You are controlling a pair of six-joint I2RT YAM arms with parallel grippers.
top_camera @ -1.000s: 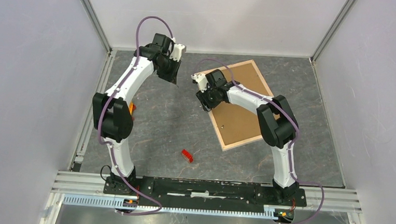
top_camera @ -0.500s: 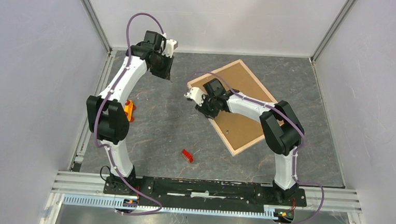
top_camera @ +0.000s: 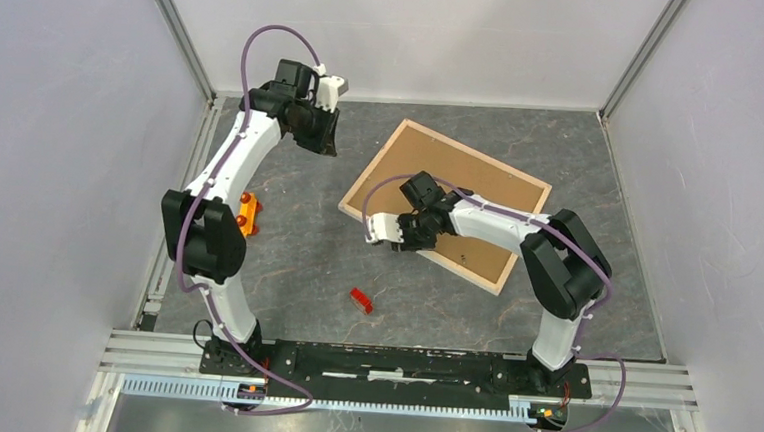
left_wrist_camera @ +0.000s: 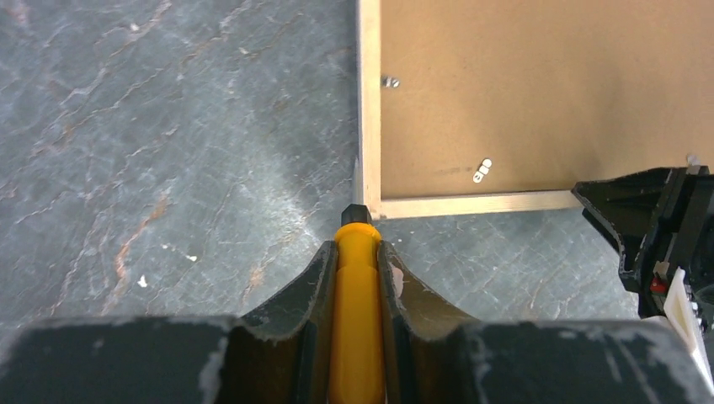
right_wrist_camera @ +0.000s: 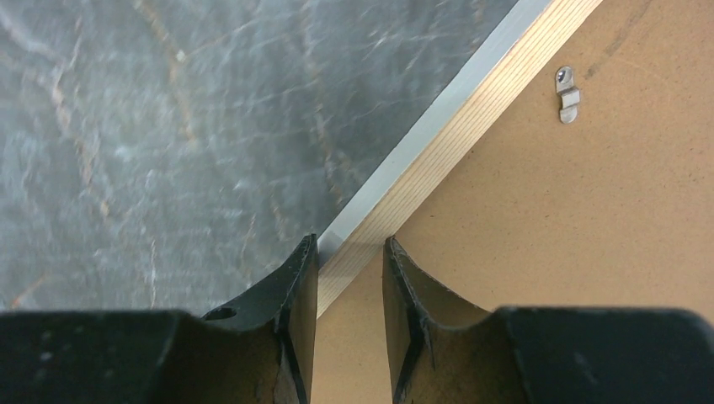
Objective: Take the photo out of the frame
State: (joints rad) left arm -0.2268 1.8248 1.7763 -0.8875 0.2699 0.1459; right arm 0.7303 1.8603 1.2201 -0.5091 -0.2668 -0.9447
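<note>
frame [right_wrist_camera: 438,143] edge was pale striped wood | backing board [top_camera: 450,185] plain brown | table [top_camera: 336,253] grey, marbled | tool handle [left_wrist_camera: 355,337] yellow | small piece [top_camera: 360,300] red

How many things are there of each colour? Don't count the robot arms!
Brown: 1, the frame, lying back-up.
Red: 1, a small block.
Orange: 1, a small piece.
Yellow: 1, a tool held in the left claw.
Total: 4.
</note>
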